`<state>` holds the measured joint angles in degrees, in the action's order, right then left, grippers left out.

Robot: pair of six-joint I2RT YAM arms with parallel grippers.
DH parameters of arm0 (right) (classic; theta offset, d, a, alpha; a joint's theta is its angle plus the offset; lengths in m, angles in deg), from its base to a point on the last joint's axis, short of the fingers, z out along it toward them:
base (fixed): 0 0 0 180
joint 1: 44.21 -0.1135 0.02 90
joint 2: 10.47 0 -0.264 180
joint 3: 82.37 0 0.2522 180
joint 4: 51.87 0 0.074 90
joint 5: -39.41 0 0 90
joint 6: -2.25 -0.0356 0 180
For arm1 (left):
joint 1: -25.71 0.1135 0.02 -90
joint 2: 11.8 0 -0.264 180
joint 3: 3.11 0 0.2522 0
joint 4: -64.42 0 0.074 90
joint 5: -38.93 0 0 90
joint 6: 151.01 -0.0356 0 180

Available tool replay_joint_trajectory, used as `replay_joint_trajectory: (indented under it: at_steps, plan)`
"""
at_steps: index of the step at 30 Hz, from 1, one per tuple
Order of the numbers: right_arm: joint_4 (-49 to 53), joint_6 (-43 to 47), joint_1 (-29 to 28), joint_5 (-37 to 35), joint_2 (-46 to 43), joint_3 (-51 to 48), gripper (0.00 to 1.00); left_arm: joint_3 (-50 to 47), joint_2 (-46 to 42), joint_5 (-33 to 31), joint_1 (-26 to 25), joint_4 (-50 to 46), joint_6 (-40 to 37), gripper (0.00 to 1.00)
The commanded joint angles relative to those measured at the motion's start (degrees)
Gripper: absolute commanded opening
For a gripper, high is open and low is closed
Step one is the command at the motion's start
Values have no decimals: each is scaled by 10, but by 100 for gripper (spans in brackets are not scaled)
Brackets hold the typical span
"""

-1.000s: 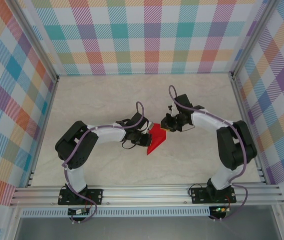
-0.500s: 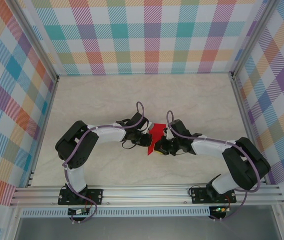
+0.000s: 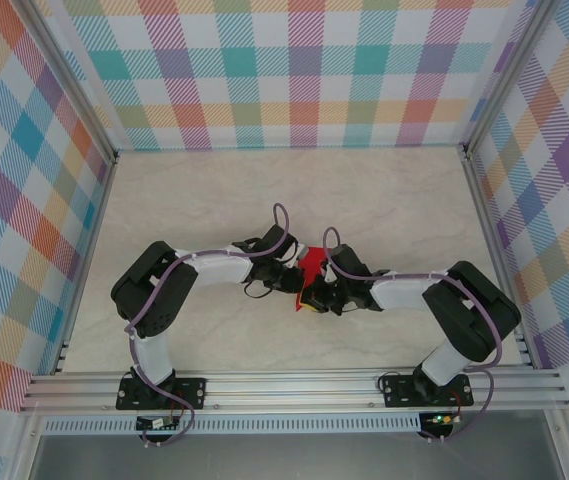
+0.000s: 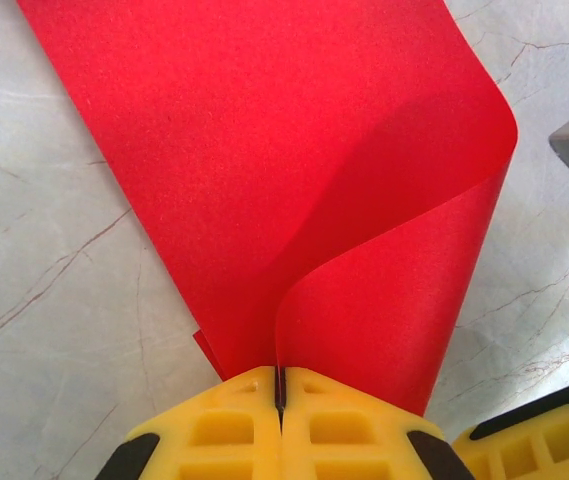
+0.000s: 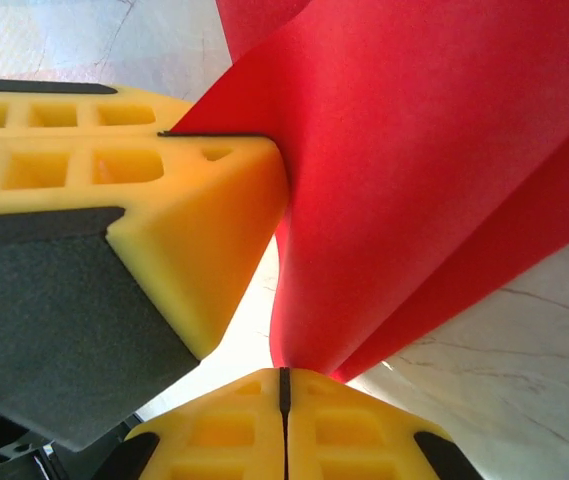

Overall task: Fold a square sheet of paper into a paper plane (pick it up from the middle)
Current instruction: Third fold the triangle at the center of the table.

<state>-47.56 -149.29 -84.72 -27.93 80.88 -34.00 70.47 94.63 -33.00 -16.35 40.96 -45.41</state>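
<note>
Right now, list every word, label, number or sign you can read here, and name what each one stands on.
None: no text is readable anywhere.
Red sheet of paper: plain, unprinted.
Left pincer and right pincer, yellow pads: no marking.
Marbled table and checked walls: pattern only.
Small board at the left arm's base: too small to read.
</note>
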Motion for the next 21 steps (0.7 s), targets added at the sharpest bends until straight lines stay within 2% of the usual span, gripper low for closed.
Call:
replay_joint_trajectory:
  at_steps: [1, 8, 15, 21]
  plan:
    - [-25, -11, -6, -1, 11, 10, 6, -7, 20, 8, 6, -3, -3, 1]
    - [-22, -16, -8, -7, 11, 3, 6, -6, 22, 12, 5, -4, -3, 2]
    - [20, -6, -11, -28, -40, 2, 7, -7, 22, 17, 5, -2, -2, 1]
    - [-16, -20, -17, -11, -27, 0, 8, -5, 24, 21, 5, -1, -1, 2]
